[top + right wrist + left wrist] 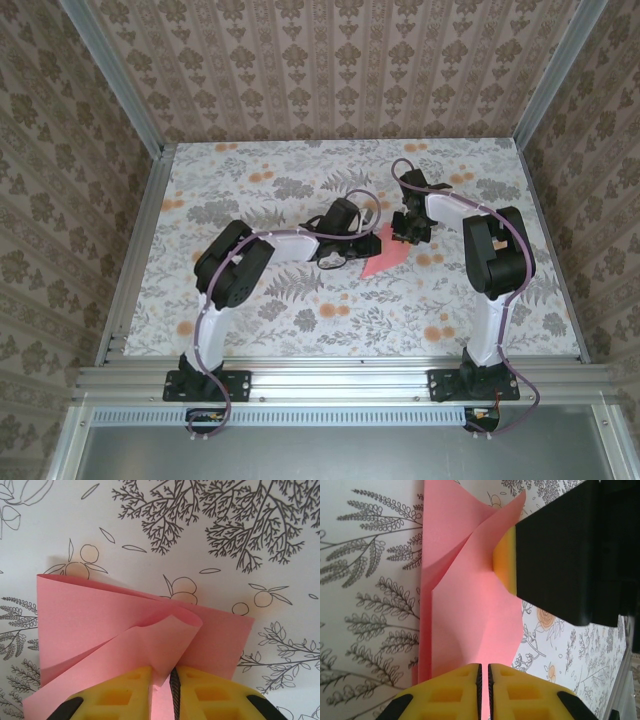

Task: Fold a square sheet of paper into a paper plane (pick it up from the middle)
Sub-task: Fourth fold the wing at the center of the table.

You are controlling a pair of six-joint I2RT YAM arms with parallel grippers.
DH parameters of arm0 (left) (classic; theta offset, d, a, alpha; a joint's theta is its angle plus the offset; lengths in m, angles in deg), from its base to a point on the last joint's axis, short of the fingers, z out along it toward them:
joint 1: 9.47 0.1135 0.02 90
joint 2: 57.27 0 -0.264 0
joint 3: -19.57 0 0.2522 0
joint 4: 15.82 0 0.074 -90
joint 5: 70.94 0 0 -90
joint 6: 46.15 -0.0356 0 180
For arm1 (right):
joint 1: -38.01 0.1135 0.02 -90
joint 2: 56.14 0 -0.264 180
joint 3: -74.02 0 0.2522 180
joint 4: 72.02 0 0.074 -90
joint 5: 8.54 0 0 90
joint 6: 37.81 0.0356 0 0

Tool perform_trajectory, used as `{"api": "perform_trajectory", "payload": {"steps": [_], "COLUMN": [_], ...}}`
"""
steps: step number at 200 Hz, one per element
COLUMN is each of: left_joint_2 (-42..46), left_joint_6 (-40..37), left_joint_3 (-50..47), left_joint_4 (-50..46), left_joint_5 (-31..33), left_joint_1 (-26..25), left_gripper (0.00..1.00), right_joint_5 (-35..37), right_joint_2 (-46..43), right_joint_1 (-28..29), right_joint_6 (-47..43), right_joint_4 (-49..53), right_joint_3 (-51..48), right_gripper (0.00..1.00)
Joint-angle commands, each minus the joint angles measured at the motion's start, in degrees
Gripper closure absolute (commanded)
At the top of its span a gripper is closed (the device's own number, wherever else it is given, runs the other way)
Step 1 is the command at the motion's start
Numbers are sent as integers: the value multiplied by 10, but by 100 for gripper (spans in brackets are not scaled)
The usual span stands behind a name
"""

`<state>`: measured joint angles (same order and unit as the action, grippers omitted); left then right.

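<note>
The square sheet of paper [388, 260] is pink-red and partly folded, lying right of the table's centre between both grippers. My left gripper [362, 250] reaches it from the left. In the left wrist view its yellow fingertips [484, 666] stand almost together on the near edge of the sheet [470, 605], whose creases run up to them. My right gripper [403, 238] comes from the far right. In its wrist view the jaws [167, 672] are part open at a curled flap of the sheet [100, 620]. One yellow pad [504, 560] of the right gripper touches that lifted flap.
The table wears a white cloth with grey leaves and orange flower prints [300, 190]. Patterned walls [60, 200] close in the left, right and far sides. An aluminium rail [330, 380] carries the arm bases along the near edge.
</note>
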<state>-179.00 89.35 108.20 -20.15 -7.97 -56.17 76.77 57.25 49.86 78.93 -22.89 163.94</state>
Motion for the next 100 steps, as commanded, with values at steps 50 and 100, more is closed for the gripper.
{"api": "perform_trajectory", "payload": {"steps": [50,100], "left_joint_2": [-41,-51], "left_joint_6": [-15,-36], "left_joint_3": [47,59], "left_joint_4": [-60,-97], "left_joint_5": [3,-2], "left_joint_1": [-5,-11], "left_gripper": [88,90], "right_joint_5": [17,17], "right_joint_2": [18,17], "right_joint_1": [-3,-4], "right_joint_6": [-4,-4], "right_joint_4": [20,18], "right_joint_3": [7,5], "right_gripper": [80,83]}}
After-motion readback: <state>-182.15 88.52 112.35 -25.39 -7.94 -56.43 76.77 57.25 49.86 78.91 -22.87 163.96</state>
